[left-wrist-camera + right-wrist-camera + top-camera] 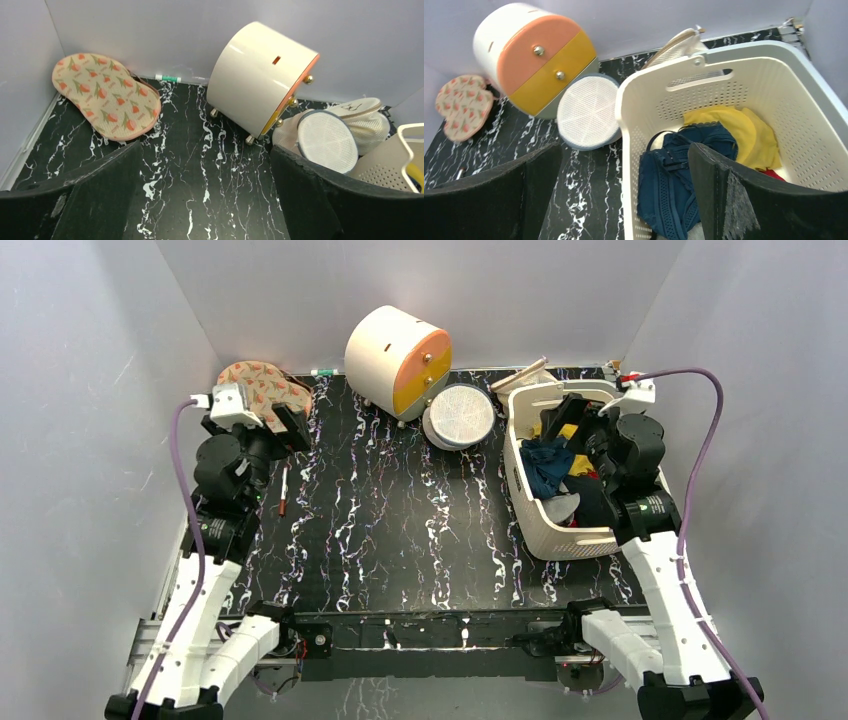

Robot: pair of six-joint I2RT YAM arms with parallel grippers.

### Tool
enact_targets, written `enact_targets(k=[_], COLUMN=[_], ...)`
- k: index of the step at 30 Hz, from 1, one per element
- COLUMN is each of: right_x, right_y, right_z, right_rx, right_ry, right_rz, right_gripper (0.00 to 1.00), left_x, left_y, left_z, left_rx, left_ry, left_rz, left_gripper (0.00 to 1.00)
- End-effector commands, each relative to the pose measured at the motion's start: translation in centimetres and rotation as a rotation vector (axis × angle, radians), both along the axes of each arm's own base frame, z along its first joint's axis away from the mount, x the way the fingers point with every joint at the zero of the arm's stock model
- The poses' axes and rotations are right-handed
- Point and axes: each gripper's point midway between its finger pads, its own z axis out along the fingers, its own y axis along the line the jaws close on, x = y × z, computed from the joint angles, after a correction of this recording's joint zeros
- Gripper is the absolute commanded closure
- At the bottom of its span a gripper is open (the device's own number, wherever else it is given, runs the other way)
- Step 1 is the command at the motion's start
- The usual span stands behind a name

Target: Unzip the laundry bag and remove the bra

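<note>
Far left corner has a floral pad (pixel 262 388). The left arm is folded up with its elbow bent, and the left gripper (pixel 290 425) hangs above the table just beside that pad, jaws spread wide with nothing in them. A pen (pixel 284 490) lies near the arm. Mid-back is the cabinet (pixel 398 360), and the laundry bag (pixel 460 416) stands upright beside it, between the cabinet and the basket (pixel 530 515), zipped as far as I can tell. The right arm reaches up along the basket, with the right gripper (pixel 575 418) over its far end above the blue clothes (pixel 545 465), jaws also wide and empty.
</note>
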Motion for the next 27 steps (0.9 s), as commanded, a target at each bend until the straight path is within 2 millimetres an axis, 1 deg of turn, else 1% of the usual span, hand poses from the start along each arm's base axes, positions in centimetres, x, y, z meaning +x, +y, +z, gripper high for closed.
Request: enact_targets(k=[1, 5, 8, 11, 14, 16, 17, 20, 23, 25, 27], right_x=[0.7, 0.9, 1.0, 1.0, 0.5, 0.1, -0.2, -0.7, -0.8, -0.6, -0.3], right_y=[-2.5, -3.7, -3.8, -3.6, -3.8, -3.4, -3.1, -1.9, -0.6, 0.4, 1.5], right_z=[1.8, 2.1, 2.4, 2.3, 2.4, 3.1, 3.5, 4.1, 4.3, 4.3, 4.3], right_rx=[0.019, 0.026, 0.042, 0.066, 0.122, 0.145, 0.155, 0.174, 0.178, 0.18, 0.184], right_ry=[-0.068, -0.064, -0.076, -0.067, -0.073, -0.112, -0.128, -0.139, -0.118, -0.094, -0.072], right_rz=[-0.135, -0.199, -0.2, -0.195, -0.217, -0.19, -0.173, -0.107, -0.03, 0.025, 0.086], right_gripper=[0.02, 0.02, 0.02, 0.02, 0.02, 0.02, 0.02, 0.02, 0.02, 0.02, 0.02], left_x=[1.2, 2.1, 2.6, 2.8, 2.9, 3.2, 3.3, 3.8, 4.6, 4.9, 4.7], left_y=[-0.5, -1.7, -2.8, -4.2, -5.7, -6.7, -7.1, -8.2, -8.6, -8.7, -8.8], left_z=[-0.8, -2.7, -3.8, -4.3, -4.2, -3.7, -3.1, -0.6, 1.7, 2.5, 2.5], left_rx=[-0.008, 0.003, 0.013, 0.026, 0.032, 0.027, 0.023, 0.019, 0.031, 0.039, 0.053], left_ry=[-0.007, 0.028, 0.048, 0.057, 0.055, 0.039, 0.026, -0.022, -0.07, -0.096, -0.111], left_rz=[0.016, -0.001, -0.028, -0.063, -0.108, -0.142, -0.158, -0.191, -0.191, -0.189, -0.2], left_gripper=[0.02, 0.02, 0.02, 0.02, 0.02, 0.02, 0.02, 0.02, 0.02, 0.02, 0.02])
